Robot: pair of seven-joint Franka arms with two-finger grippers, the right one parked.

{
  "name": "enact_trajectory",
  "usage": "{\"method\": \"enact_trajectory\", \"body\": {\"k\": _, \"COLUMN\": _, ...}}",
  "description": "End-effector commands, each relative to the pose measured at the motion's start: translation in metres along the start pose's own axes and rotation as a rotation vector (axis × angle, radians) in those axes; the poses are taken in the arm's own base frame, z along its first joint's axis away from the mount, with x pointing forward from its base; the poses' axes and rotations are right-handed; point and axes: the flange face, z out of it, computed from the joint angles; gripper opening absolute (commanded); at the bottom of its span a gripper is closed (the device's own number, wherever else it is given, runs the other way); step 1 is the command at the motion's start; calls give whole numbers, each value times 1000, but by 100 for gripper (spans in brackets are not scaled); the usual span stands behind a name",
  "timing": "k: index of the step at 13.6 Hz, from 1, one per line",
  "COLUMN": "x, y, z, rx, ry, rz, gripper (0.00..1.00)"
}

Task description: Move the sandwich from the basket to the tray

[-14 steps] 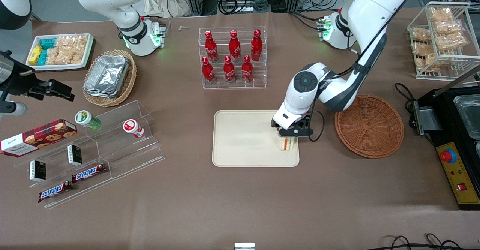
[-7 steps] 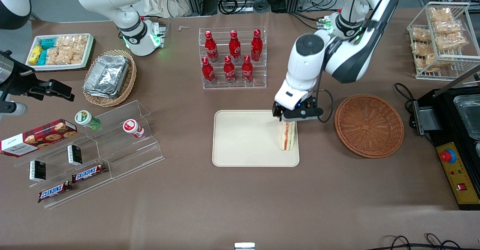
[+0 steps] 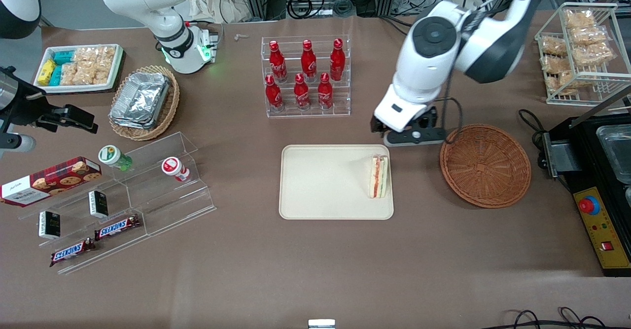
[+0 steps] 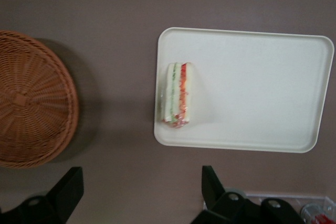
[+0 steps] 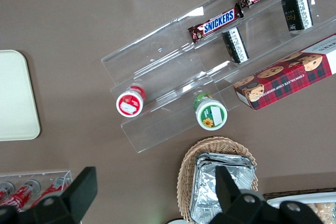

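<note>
The sandwich (image 3: 378, 176) (image 4: 177, 94), a white-bread wedge with red and green layers, stands on its edge on the cream tray (image 3: 320, 183) (image 4: 257, 87), at the tray end nearest the reddish-brown wicker basket (image 3: 485, 164) (image 4: 29, 114). Nothing lies in the basket. My gripper (image 3: 407, 130) (image 4: 140, 188) hangs open and empty in the air, raised above the table between the tray and the basket, farther from the front camera than the sandwich. Its dark fingers (image 4: 211, 182) stand wide apart with only brown table between them.
A clear rack of red bottles (image 3: 305, 75) stands farther from the front camera than the tray. A wire rack of snack bags (image 3: 581, 48) and a black machine (image 3: 599, 181) sit at the working arm's end. Acrylic steps with snacks (image 3: 118, 196) lie toward the parked arm's end.
The gripper let go of the sandwich on the tray, then rose and drew away from the front camera and toward the basket. The sandwich stays where it was set.
</note>
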Motion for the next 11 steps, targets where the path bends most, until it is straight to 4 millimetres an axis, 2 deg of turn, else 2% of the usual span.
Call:
{"method": "enact_trajectory", "body": {"k": 1, "x": 15, "y": -48, "z": -42, "rx": -45, "ry": -56, "rz": 49, "gripper": 100}}
{"method": "enact_trajectory", "body": {"k": 3, "x": 15, "y": -96, "z": -70, "rx": -88, "ry": -64, "rz": 75, "gripper": 100}}
{"method": "enact_trajectory", "body": {"k": 4, "x": 15, "y": -122, "z": -81, "rx": -99, "ry": -71, "rz": 78, "gripper": 100}}
{"method": "enact_trajectory", "body": {"k": 7, "x": 3, "y": -181, "z": -105, "rx": -88, "ry": -58, "rz": 46, "gripper": 100}}
{"method": "enact_trajectory", "body": {"k": 8, "x": -4, "y": -193, "z": -113, "rx": -84, "ry": -44, "rz": 31, "gripper": 100}}
{"method": "enact_trajectory", "body": {"k": 10, "x": -21, "y": -213, "z": -116, "rx": -75, "ry": -38, "rz": 2, "gripper": 100}}
{"method": "enact_trajectory", "body": {"k": 11, "x": -23, "y": -218, "z": -118, "rx": -72, "ry": -34, "rz": -6, "gripper": 100}}
